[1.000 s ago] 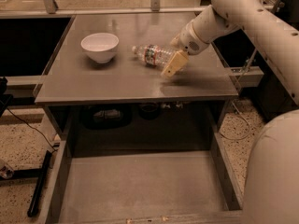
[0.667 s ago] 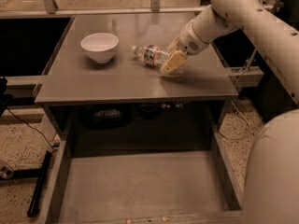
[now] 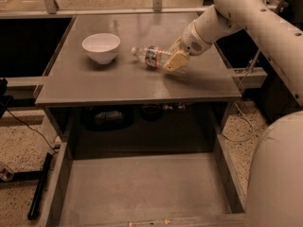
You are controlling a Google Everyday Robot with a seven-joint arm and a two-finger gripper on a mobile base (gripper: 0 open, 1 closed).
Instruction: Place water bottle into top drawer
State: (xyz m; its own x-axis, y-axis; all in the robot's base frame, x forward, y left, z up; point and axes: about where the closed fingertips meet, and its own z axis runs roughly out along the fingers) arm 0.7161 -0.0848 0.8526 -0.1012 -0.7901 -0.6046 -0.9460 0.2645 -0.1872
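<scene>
The water bottle (image 3: 150,56) lies on its side on the grey tabletop (image 3: 118,82), with its cap pointing left toward the white bowl. My gripper (image 3: 173,60) is at the bottle's base end, low over the table, and its tan tip covers that end. The white arm reaches in from the upper right. The top drawer (image 3: 142,188) is pulled out below the table's front edge, and its flat grey bottom is bare.
A white bowl (image 3: 101,47) stands on the tabletop left of the bottle. Dark objects (image 3: 108,118) sit in the shadowed space under the tabletop. My white body (image 3: 277,174) fills the lower right. A black bar (image 3: 39,186) lies on the floor at left.
My gripper has barely moved at the bottle's base end. The bottle has nudged a little to the left. The bowl and the drawer have not moved.
</scene>
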